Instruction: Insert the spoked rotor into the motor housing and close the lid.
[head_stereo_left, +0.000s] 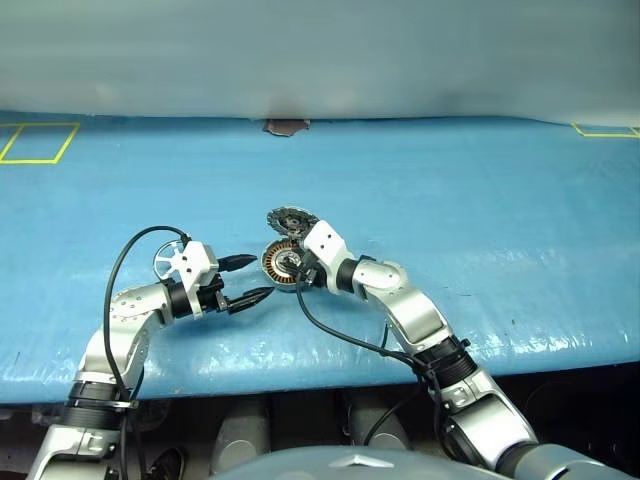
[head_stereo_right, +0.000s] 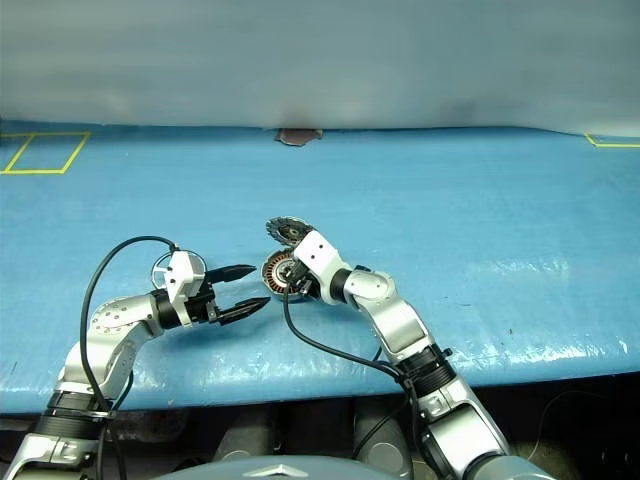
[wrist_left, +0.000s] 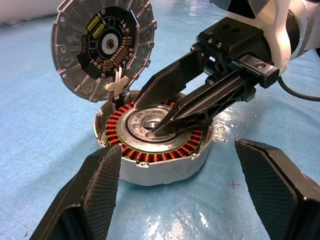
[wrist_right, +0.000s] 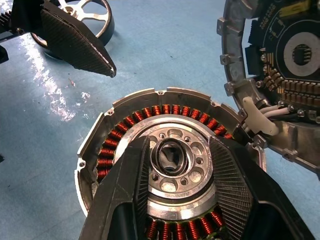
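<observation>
Now the right tool (wrist_left: 159, 131) stands part-open over the motor housing's (wrist_left: 155, 170) hub, left tool (wrist_left: 180, 200) wide open.

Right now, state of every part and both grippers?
motor housing: upright on the blue table, no rotor in it.
lid: hinged open, standing up.
spoked rotor: lying on the table, not inserted.
left gripper: open, empty.
right gripper: tips at housing hub, partly open.
</observation>
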